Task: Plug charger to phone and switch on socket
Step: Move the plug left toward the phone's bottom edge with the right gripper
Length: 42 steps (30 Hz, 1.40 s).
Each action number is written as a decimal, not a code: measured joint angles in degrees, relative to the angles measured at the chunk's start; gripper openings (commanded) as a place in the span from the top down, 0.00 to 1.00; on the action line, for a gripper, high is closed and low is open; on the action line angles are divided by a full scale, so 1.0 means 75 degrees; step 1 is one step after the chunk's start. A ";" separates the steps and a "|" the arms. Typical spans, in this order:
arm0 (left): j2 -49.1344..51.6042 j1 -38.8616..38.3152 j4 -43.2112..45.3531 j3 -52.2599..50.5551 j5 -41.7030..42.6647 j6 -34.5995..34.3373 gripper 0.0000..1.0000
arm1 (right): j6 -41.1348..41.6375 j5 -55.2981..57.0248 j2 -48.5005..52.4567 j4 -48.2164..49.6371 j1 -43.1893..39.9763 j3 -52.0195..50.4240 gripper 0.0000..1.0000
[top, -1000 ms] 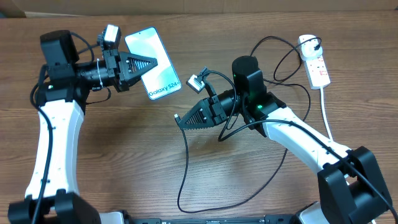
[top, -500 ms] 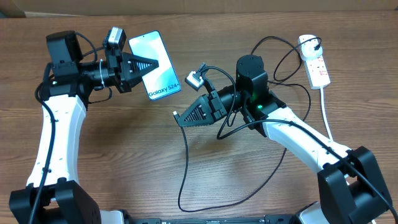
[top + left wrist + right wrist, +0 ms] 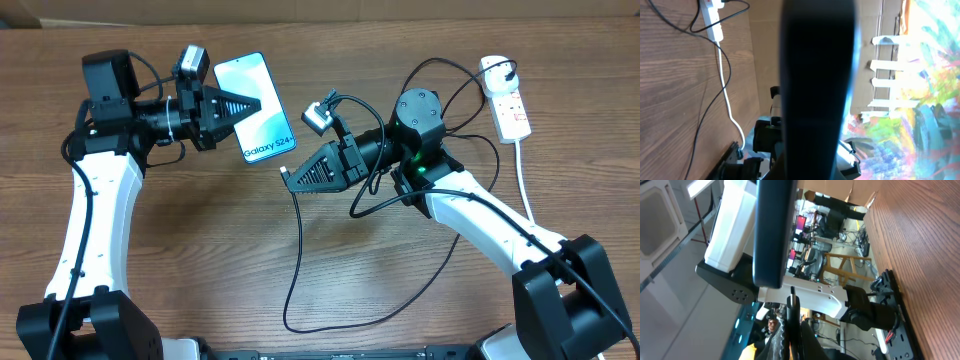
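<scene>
1. While the right gripper (image 3: 288, 180) is clamped on the charger (image 3: 299, 240) close behind its plug tip (image 3: 792, 296), we read that tip as pointing up and slightly left, toward the phone's lower end in the overhead view.
2. From that tip, the phone (image 3: 265, 125) lies just up and slightly left in the overhead view, near but apart. We see a small gap between plug and phone in the right wrist view.
3. We see the phone's long axis running from upper left to lower right. The end bearing the "Galaxy S24+" text faces the right gripper.
4. In the right wrist view the phone (image 3: 772, 235) shows edge-on as a dark bar. The plug tip sits just below its lower end and a little to one side, so we judge the coming move to be a short sideways correction followed by a push along the phone's long axis.
5. We find the left gripper (image 3: 248, 103) closed on the phone's side and holding it off the table, tilted.
6. Farther out, the socket (image 3: 508, 108) lies well apart at the table's far right. The right arm is nearer to it.
</scene>
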 measured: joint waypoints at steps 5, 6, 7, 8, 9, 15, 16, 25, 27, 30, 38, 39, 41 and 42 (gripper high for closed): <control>0.0000 0.0000 -0.0044 0.0000 -0.0003 0.0000 0.96 | 0.0236 0.0111 0.0000 0.0009 -0.0003 0.0000 0.96; 0.0000 0.0000 -0.0044 0.0000 -0.0003 0.0003 0.96 | 0.0259 0.0122 0.0000 0.0006 0.0000 0.0000 0.96; 0.0000 0.0000 -0.0044 0.0000 -0.0003 0.0003 0.96 | 0.0286 0.0143 0.0000 0.0009 0.0000 0.0000 0.96; 0.0000 0.0000 -0.0044 0.0000 0.0000 0.0006 0.96 | 0.0315 0.0149 0.0000 0.0012 0.0000 0.0000 0.96; 0.0000 0.0000 -0.0044 0.0000 -0.0003 0.0009 0.96 | 0.0353 0.0152 0.0000 0.0009 0.0000 0.0000 0.96; 0.0000 0.0000 -0.0073 0.0000 -0.0003 0.0029 0.96 | 0.0557 0.0233 0.0000 0.0020 0.0000 0.0000 0.96; 0.0000 0.0000 -0.0073 0.0000 -0.0006 0.0029 0.96 | 0.0597 0.0242 0.0000 0.0058 0.0000 0.0000 0.96; 0.0000 0.0000 -0.0184 -0.0003 -0.0213 0.0055 0.96 | 0.1058 0.0289 0.0003 0.0720 0.0000 0.0000 0.96; 0.0000 0.0000 -0.0187 -0.0003 -0.0236 0.0055 0.96 | 0.1093 0.0289 0.0003 0.0717 0.0000 0.0000 0.96; 0.0000 0.0000 -0.0187 -0.0003 -0.0239 0.0052 0.96 | 0.1131 0.0289 0.0003 0.0708 0.0000 0.0000 0.96; 0.0000 -0.0017 -0.0204 -0.0003 -0.0239 0.0052 0.96 | 0.1160 0.0391 0.0003 0.0708 0.0067 0.0000 0.96; 0.0000 -0.0029 -0.0213 -0.0003 -0.0239 0.0052 0.96 | 0.1160 0.0431 0.0000 0.0705 0.0114 0.0000 0.96; 0.0000 -0.0058 -0.0213 -0.0003 -0.0239 0.0052 0.96 | 0.1163 0.0460 0.0003 0.0705 0.0160 0.0000 0.96; 0.0000 -0.0079 -0.0213 -0.0003 -0.0242 0.0052 0.96 | 0.1166 0.0478 0.0003 0.0705 0.0175 0.0000 0.96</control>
